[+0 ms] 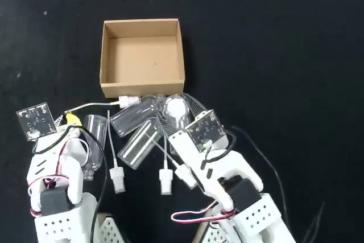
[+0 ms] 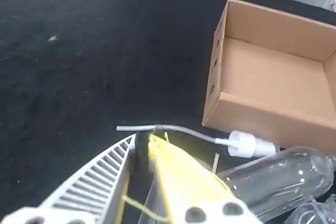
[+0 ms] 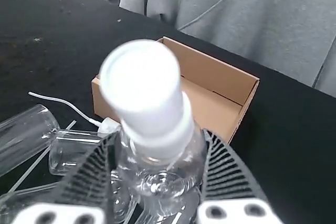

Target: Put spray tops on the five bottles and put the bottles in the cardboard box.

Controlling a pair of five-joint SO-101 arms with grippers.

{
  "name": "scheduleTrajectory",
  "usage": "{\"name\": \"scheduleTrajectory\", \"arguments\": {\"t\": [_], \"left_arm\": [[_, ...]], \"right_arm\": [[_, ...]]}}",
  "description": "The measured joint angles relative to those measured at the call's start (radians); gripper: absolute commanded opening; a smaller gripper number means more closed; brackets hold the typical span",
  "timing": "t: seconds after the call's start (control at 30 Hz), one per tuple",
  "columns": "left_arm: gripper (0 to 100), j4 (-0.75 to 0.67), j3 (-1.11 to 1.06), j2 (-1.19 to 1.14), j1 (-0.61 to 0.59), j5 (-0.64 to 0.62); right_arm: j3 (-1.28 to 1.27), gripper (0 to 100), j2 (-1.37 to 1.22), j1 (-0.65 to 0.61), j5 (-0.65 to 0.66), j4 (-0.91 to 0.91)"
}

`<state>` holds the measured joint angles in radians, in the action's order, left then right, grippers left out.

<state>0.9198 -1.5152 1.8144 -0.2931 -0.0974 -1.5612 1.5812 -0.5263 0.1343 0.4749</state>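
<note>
Your right gripper (image 3: 160,139) holds a bottle (image 3: 157,182) with its white spray top (image 3: 142,82) on. Next you need to lift it over the cardboard box (image 1: 142,89) and let go. Your left gripper (image 2: 140,142) looks almost closed, and I think it is empty.

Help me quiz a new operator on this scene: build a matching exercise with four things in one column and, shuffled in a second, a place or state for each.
Things:
1. cardboard box
2. capped bottle
3. curved-tube spray top
4. straight-tube spray top

Places or states:
A. gripped by the right pincer
B. lying on the table between the left arm and the right arm
C. empty
D. lying by the box's front wall

Pairs: 1-C, 2-A, 3-D, 4-B
</note>
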Motion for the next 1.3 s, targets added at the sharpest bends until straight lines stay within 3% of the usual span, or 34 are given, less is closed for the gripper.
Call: {"name": "scheduleTrajectory", "arguments": {"t": [0.47,1.1,1.3], "left_arm": [[3,0.000,-0.021,-0.003,-0.031,-0.002],[3,0.000,-0.037,-0.003,-0.040,0.029],[3,-0.068,-0.084,-0.003,-0.040,0.038]], "right_arm": [[0.187,4.9,-0.002,0.063,0.000,0.270],[0.537,4.9,0.000,0.064,0.055,0.376],[0.626,4.9,0.005,0.064,0.060,0.394]]}}
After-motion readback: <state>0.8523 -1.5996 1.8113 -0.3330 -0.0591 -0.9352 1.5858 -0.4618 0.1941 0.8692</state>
